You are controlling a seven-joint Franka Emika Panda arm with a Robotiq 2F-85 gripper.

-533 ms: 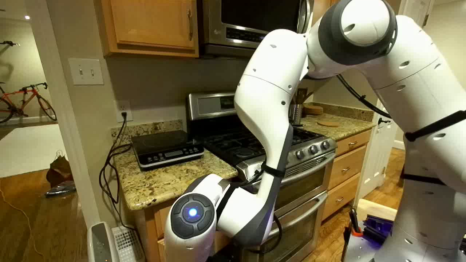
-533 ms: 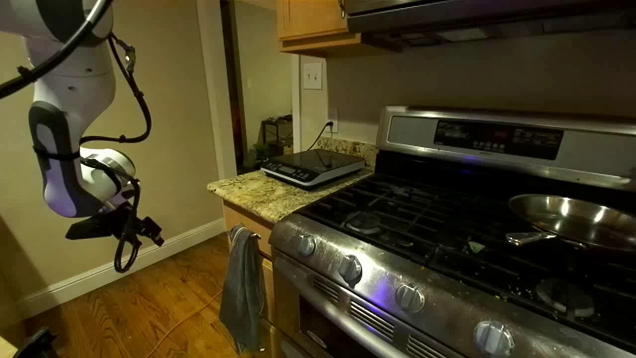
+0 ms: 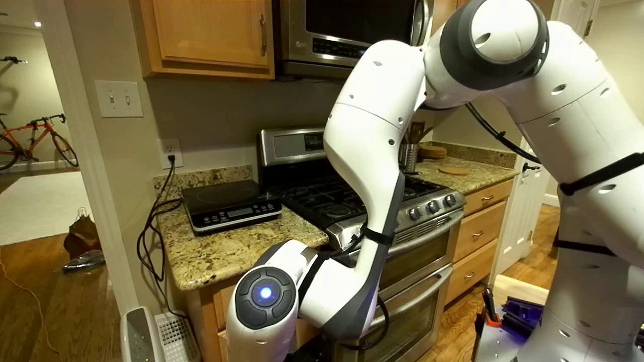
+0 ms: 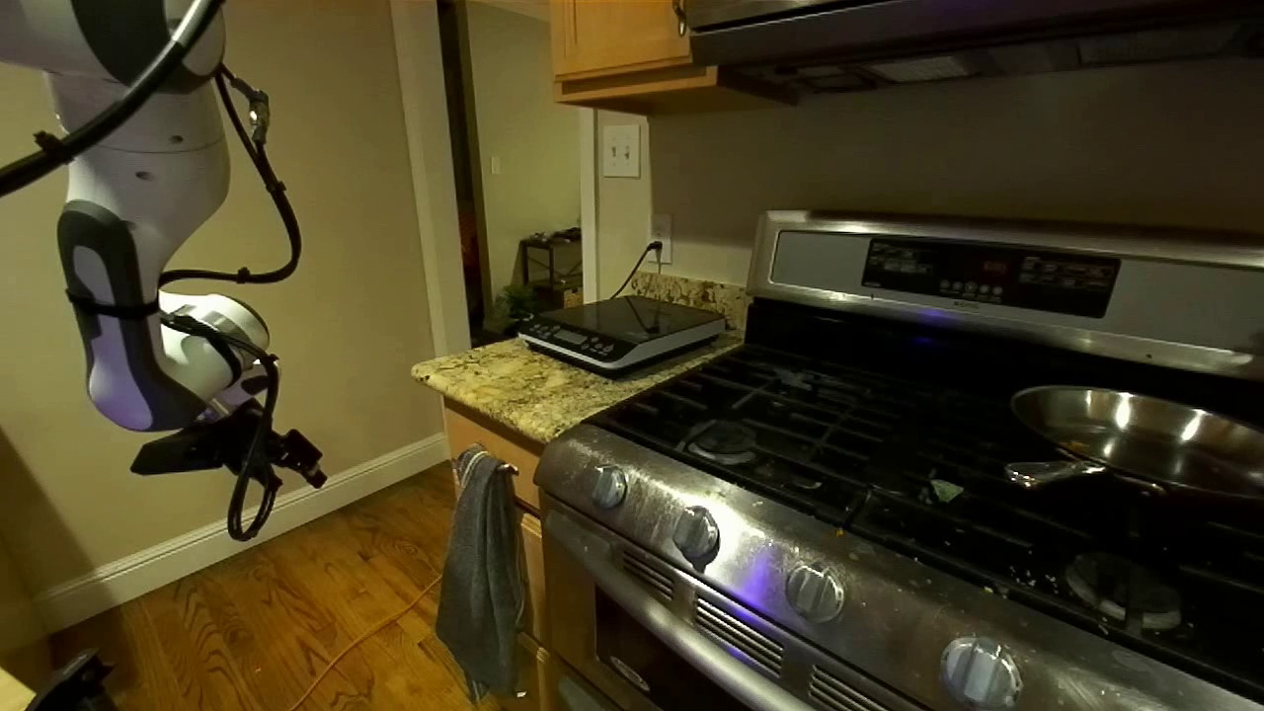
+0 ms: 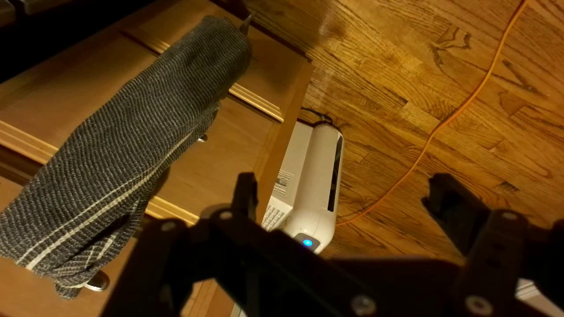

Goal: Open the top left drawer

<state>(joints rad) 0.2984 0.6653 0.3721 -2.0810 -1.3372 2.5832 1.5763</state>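
The top left drawer is a shallow honey-oak front under the granite counter, left of the stove. It looks shut, and its inside does not show. A dark grey towel hangs over its metal handle and covers part of the front. In the wrist view the drawer front lies at the upper left, with the towel over it. My gripper is open and empty, away from the drawer. In an exterior view the black gripper hangs in the air left of the towel.
A white appliance stands on the floor beside the cabinet. An orange cord crosses the wood floor. The stainless range adjoins the drawer, with a pan on it. An induction plate sits on the counter.
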